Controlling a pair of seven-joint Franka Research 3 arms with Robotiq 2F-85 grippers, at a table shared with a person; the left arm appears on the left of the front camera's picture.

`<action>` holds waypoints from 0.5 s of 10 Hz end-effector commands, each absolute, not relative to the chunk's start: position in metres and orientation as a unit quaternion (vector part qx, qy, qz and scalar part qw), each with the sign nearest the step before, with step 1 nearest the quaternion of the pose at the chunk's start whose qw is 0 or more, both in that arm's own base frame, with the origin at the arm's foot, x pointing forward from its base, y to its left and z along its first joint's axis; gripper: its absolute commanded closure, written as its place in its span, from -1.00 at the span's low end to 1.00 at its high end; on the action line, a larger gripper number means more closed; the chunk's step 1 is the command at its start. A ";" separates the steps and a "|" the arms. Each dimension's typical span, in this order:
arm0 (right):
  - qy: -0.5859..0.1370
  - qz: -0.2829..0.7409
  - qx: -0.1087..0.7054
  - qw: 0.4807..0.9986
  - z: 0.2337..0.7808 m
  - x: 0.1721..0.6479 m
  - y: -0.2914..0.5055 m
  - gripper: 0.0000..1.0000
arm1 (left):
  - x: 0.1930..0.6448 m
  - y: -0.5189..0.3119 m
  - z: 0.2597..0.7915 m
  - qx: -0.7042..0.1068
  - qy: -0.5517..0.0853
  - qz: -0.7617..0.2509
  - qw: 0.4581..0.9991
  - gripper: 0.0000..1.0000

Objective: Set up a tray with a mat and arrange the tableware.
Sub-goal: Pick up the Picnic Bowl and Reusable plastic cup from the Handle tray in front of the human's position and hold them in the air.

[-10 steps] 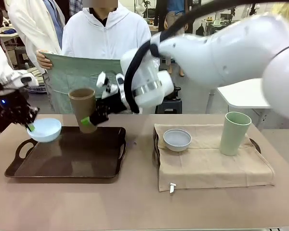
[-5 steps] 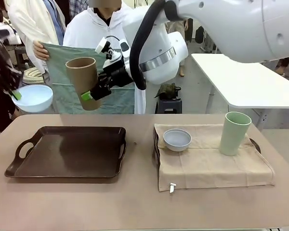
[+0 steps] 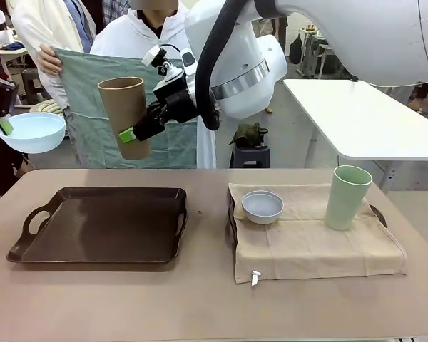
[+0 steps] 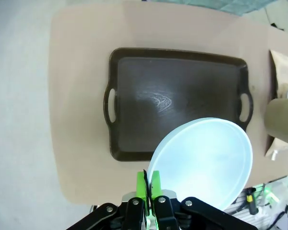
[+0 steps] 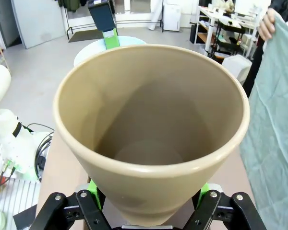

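My left gripper point(image 3: 5, 126) is shut on the rim of the pale blue bowl point(image 3: 32, 132), held high at the far left; from the left wrist the bowl point(image 4: 206, 160) hangs over the empty dark tray point(image 4: 177, 96), pinched by the gripper point(image 4: 148, 184). My right gripper point(image 3: 130, 135) clamps the tan brown cup point(image 3: 124, 114), tilted in the air above the dark tray point(image 3: 100, 224). The cup point(image 5: 149, 134) sits between the right gripper's point(image 5: 149, 194) green pads. Behind the table a person holds up a green mat point(image 3: 93, 92).
On the right, a second tray under a beige mat point(image 3: 307, 242) carries the greyish white bowl point(image 3: 262, 206) and the pale green cup point(image 3: 348, 197). A white table point(image 3: 364, 121) stands behind on the right. A small item point(image 3: 255, 278) lies at the beige mat's front edge.
Both arms have risen from just above the dark tray. The left carried the bowl up and left, the right lifted the cup. The person raised the green mat higher.
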State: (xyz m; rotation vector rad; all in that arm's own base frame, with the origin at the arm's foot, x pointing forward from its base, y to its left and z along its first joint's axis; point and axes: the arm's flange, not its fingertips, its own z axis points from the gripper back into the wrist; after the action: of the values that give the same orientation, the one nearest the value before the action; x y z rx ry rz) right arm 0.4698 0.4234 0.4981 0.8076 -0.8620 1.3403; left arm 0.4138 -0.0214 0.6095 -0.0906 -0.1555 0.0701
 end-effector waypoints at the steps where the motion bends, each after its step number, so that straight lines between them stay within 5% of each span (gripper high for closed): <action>1: -0.355 0.578 0.350 0.646 0.502 0.461 0.418 1.00 | 0.414 -0.022 0.610 -0.049 -0.085 0.029 0.995 1.00; 5: -0.371 0.579 0.355 0.633 0.497 0.468 0.423 1.00 | 0.414 -0.022 0.610 -0.049 -0.085 0.029 0.995 1.00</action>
State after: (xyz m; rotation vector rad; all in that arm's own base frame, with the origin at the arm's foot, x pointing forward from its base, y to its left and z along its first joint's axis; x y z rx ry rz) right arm 0.4668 0.4224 0.4975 0.8148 -0.8431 1.3170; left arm 0.4142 -0.0218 0.6095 -0.0911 -0.1559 0.0675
